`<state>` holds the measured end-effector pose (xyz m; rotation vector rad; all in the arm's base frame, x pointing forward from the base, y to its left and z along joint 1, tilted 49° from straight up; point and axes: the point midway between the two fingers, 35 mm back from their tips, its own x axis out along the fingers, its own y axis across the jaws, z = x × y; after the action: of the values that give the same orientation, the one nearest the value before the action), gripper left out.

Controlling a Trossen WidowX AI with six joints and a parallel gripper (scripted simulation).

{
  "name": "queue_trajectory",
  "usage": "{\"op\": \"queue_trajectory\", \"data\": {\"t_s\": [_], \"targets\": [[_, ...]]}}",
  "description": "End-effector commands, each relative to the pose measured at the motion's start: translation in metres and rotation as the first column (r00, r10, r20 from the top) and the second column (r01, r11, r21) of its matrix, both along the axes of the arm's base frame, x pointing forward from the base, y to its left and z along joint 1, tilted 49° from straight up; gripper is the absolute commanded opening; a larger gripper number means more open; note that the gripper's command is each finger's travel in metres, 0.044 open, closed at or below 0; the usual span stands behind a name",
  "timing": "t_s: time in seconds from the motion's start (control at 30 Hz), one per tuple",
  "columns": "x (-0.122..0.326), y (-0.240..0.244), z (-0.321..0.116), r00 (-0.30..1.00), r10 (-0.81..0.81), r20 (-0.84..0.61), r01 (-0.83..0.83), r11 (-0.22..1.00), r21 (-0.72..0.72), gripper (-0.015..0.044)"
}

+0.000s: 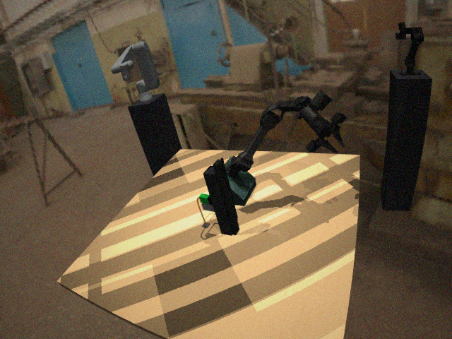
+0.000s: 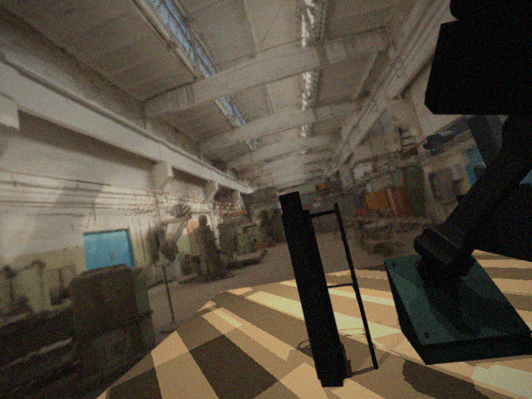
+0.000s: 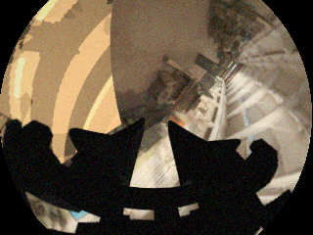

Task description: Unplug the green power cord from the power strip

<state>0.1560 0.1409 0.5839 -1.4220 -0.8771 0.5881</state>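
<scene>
Claw [image 1: 340, 145] [image 3: 156, 121] partly open, holding nothing

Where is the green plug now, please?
In the top view, the green plug is left of the tall black upright piece, at the upper end of a thin cord.

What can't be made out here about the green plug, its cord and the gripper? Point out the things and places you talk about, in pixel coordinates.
- Top view: whether the green plug [image 1: 203, 198] is fully seated; too small, and the black upright [image 1: 224, 204] [image 2: 309, 292] covers what lies behind it.
- Top view: the cord's [image 1: 200, 211] lower end; too small, tangled with shadow.
- Exterior view: the gripper [image 1: 339, 148] [image 3: 156, 121]; outside the picture.
- Wrist view: finger pad surfaces; lost in black shade.
</scene>
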Motion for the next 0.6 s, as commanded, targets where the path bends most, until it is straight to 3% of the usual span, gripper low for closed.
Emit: {"op": "queue_trajectory", "data": {"t_s": [0.0,0.13,0.3,0.57], "targets": [[0.053,-0.004,-0.03,0.969,-0.064,-0.238,0.077,0.996,0.046,0.016],[0.106,-0.019,-0.068,0.862,-0.12,-0.493,0.193,0.976,0.101,0.016],[0.164,-0.048,-0.121,0.639,-0.143,-0.756,0.378,0.914,0.146,0.016],[0.228,-0.116,-0.216,0.18,-0.016,-0.984,0.703,0.702,0.117,0.016]]}}
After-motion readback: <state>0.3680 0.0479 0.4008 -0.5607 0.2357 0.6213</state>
